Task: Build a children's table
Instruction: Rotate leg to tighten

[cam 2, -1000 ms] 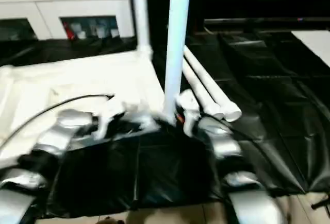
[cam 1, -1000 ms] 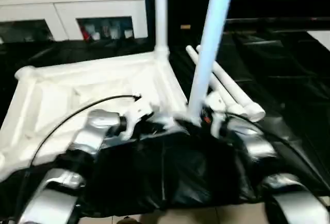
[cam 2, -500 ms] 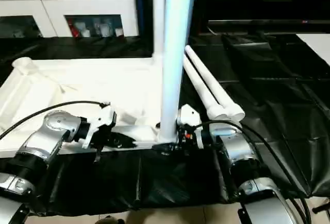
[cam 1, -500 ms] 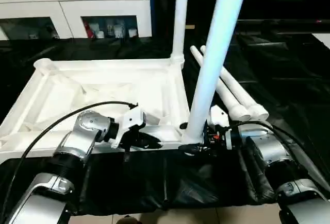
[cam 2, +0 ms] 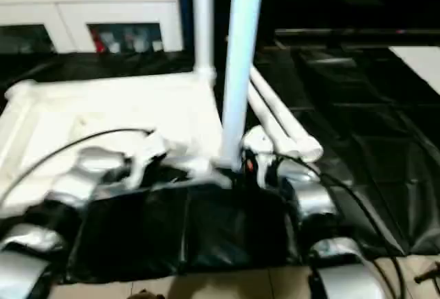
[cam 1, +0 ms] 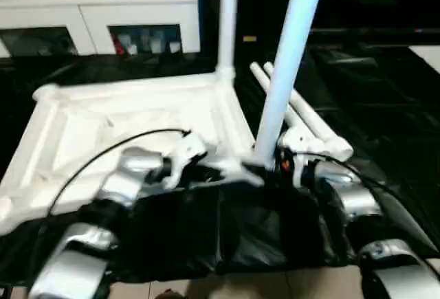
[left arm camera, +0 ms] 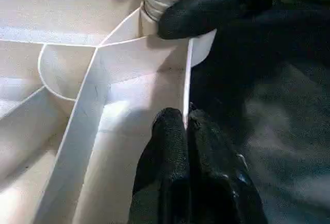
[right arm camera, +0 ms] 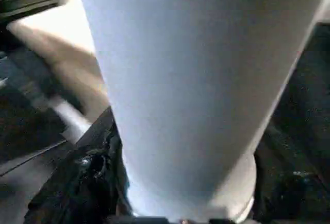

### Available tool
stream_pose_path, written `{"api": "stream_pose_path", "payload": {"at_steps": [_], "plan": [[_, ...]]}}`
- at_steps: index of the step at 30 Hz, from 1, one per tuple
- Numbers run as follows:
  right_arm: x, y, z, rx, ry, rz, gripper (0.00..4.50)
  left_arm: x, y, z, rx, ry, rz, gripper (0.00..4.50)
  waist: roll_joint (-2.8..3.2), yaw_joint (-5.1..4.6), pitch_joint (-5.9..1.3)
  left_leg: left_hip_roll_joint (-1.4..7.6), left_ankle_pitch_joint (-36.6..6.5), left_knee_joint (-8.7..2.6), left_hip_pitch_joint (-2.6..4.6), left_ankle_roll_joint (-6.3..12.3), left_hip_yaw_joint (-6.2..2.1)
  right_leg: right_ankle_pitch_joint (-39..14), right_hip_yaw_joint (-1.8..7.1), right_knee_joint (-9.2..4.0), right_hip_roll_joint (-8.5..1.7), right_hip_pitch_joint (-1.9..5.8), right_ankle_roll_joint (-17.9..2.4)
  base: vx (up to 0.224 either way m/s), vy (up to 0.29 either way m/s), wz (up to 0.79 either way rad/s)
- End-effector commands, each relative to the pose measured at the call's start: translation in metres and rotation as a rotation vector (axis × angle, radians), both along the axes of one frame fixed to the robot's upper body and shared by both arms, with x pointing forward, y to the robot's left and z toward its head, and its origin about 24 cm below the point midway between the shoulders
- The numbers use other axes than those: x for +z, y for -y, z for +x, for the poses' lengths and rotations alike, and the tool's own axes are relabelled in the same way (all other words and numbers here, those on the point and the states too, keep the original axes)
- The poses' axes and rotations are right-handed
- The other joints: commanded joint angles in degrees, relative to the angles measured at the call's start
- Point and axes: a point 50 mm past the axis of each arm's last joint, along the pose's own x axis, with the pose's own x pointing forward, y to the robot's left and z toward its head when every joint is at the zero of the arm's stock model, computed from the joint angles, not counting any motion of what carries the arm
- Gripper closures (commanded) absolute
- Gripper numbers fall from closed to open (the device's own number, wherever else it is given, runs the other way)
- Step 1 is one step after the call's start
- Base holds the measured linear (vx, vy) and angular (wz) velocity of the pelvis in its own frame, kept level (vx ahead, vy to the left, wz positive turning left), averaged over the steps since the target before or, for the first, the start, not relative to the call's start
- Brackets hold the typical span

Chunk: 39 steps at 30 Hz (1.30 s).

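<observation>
The children's table lies upside down, its white ribbed top (cam 1: 124,117) on black sheeting. One leg (cam 1: 227,24) stands in the far right corner socket. A second leg (cam 1: 285,72) stands tilted in the near right corner socket. My right gripper (cam 1: 271,168) is closed around the base of this near leg (right arm camera: 196,80), a black finger showing on each side. My left gripper (left arm camera: 185,123) is shut on the thin near rim of the top, just left of that corner. Two loose legs (cam 1: 309,124) lie side by side to the right.
A white cabinet (cam 1: 103,10) with glass doors stands behind the table top. Black sheeting (cam 1: 385,100) covers the floor all around and hangs in front of the top's near edge between my forearms.
The camera has swung about, so the whole picture shifts. My right gripper's fingers have drawn in around the near leg's base. My left gripper stays on the rim.
</observation>
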Motion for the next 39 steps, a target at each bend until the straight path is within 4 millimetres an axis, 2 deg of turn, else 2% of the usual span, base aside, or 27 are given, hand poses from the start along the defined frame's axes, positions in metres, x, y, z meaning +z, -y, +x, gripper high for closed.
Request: {"api": "stream_pose_path", "payload": {"at_steps": [1, 3, 4, 8, 10, 13, 15, 19, 21, 22, 23, 24, 25, 28, 34, 35, 39], "plan": [[-0.029, -0.033, -0.009, -0.102, -0.125, -0.038, 1.76, 0.014, 0.025, 0.017, 0.202, 0.078, -0.09, 4.5, -0.45, -0.12, -2.69, 0.93, -20.92, -3.89, 0.87, -0.37, -0.51, -25.77, 1.96, -6.02, -3.01, 1.73, -8.42, 0.0, 0.0, 0.0], [-0.03, -0.034, -0.008, -0.136, -0.132, -0.043, 1.76, 0.014, 0.027, 0.018, 0.216, 0.078, -0.095, 4.5, -0.54, -0.35, -2.69, 0.87, -21.2, -3.89, 0.96, -0.51, -0.41, -25.86, 1.99, -6.11, -2.93, 1.55, -8.33, 0.0, 0.0, 0.0], [-0.032, -0.042, -0.004, -0.249, -0.147, -0.04, 1.76, 0.014, 0.035, 0.021, 0.268, 0.088, -0.107, 4.5, -0.49, -0.45, -2.73, 0.74, -20.92, -3.83, 0.69, -0.11, -0.41, -25.46, 1.99, -6.15, -2.92, 1.64, -8.16, 0.0, 0.0, 0.0], [-0.026, -0.057, 0.0, -0.285, -0.12, 0.007, 1.76, 0.014, 0.042, 0.019, 0.24, 0.113, -0.104, 4.5, -0.5, -0.52, -2.89, 0.72, -20.13, -3.8, 0.42, 0.68, -0.42, -24.01, 1.92, -6.12, -2.94, 1.77, -7.95, 0.0, 0.0, 0.0], [-0.024, -0.059, 0.001, -0.274, -0.105, 0.02, 1.2, 0.014, 0.043, 0.016, 0.206, 0.123, -0.1, 4.5, -0.47, -0.48, -2.98, 0.77, -19.8, -3.82, 0.24, 1.17, -0.4, -22.17, 1.93, -5.98, -2.88, 1.9, -8.18, 0.0, 0.0, 0.0], [-0.02, -0.061, 0.002, -0.245, -0.083, 0.046, 0.91, 0.012, 0.038, 0.014, 0.179, 0.122, -0.098, 4.5, -0.51, -0.48, -3.03, 0.8, -18.94, -3.81, 0.11, 1.64, -0.3, -19.11, 1.93, -5.61, -2.78, 2.05, -9.15, 0.0, 0.0, 0.0], [-0.017, -0.058, 0.002, -0.194, -0.056, 0.056, 0.64, 0.011, 0.031, 0.012, 0.145, 0.119, -0.102, 4.5, -0.64, -0.55, -3.02, 0.78, -18.77, -3.8, -0.13, 1.97, -0.32, -18.88, 1.9, -5.54, -2.88, 2.31, -9.34, 0.0, 0.0, 0.0], [-0.015, -0.045, 0.001, -0.101, -0.01, 0.017, 0.56, 0.008, 0.017, 0.004, 0.049, 0.104, -0.091, 4.5, -0.64, -0.62, -3.02, 0.81, -18.34, -3.75, -0.25, 2.33, -0.3, -20.61, 1.92, -5.7, -3.02, 2.31, -8.88, 0.0, 0.0, 0.0], [-0.014, -0.04, -0.001, -0.04, -0.008, 0.019, 0.56, 0.008, 0.011, 0.001, 0.01, 0.097, -0.087, 4.5, -0.46, -0.62, -3.14, 1.02, -16.93, -3.71, -0.21, 2.62, -0.28, -17.63, 1.98, -5.34, -2.87, 2.35, -9.92, 0.0, 0.0, 0.0], [-0.012, -0.034, -0.004, 0.055, 0.003, 0.021, 0.56, 0.009, 0.004, -0.002, -0.028, 0.086, -0.089, 4.5, -0.46, -0.48, -3.19, 1.11, -16.5, -3.6, 0.04, 2.84, -0.1, -15.56, 1.97, -5.16, -2.69, 2.26, -10.82, 0.0, 0.0, 0.0], [-0.012, -0.034, -0.004, 0.055, 0.003, 0.021, 0.56, 0.009, 0.004, -0.002, -0.028, 0.086, -0.089, 4.5, -0.44, -0.28, -3.26, 1.1, -15.97, -3.47, 0.03, 3.11, -0.03, -14.34, 1.96, -5.01, -2.7, 2.41, -11.24, 0.0, 0.0, 0.0], [-0.011, -0.031, -0.006, 0.117, 0.005, 0.024, 0.56, 0.009, -0.001, -0.003, -0.05, 0.081, -0.088, 4.5, -0.41, -0.09, -3.32, 1.27, -14.81, -3.36, -0.06, 3.72, 0.06, -10.96, 1.94, -4.57, -2.5, 2.48, -12.11, 0.0, 0.0, 0.0], [-0.009, -0.029, -0.008, 0.158, 0.005, 0.026, 0.56, 0.01, -0.004, -0.004, -0.064, 0.077, -0.086, 4.5, -0.4, -0.1, -3.32, 1.26, -14.22, -3.34, -0.22, 3.96, 0.02, -9.83, 1.88, -4.37, -2.47, 2.55, -12.5, 0.0, 0.0, 0.0], [-0.006, -0.022, -0.013, 0.284, 0.017, 0.013, 0.56, 0.01, -0.012, -0.007, -0.107, 0.057, -0.077, 4.5, -0.35, -0.04, -3.38, 1.38, -14.37, -3.28, -0.12, 4.38, 0.06, -7.83, 1.78, -4.05, -2.47, 2.59, -13.92, 0.0, 0.0, 0.0], [0.0, -0.008, -0.029, 0.601, -0.046, -0.031, 0.56, 0.012, -0.029, -0.016, -0.221, 0.006, -0.051, 4.5, -0.66, 0.53, -3.19, 1.44, -15.62, -3.32, 0.02, 4.79, 0.13, -10.52, 1.87, -4.27, -2.61, 2.59, -13.87, 0.0, 0.0, 0.0], [0.001, -0.007, -0.031, 0.636, -0.062, -0.039, 0.81, 0.012, -0.03, -0.017, -0.235, -0.001, -0.049, 4.5, -0.7, 0.62, -3.14, 1.48, -15.6, -3.34, 0.08, 4.75, 0.13, -10.73, 1.91, -4.33, -2.61, 2.54, -13.74, 0.0, 0.0, 0.0], [0.0, -0.007, -0.037, 0.719, -0.088, -0.056, 0.93, 0.012, -0.032, -0.02, -0.266, -0.016, -0.042, 4.5, -0.76, 1.02, -3.16, 1.59, -15.42, -3.4, 0.27, 3.99, 0.13, -10.68, 2.02, -4.23, -2.7, 2.37, -13.86, 0.0, 0.0, 0.0]]}}
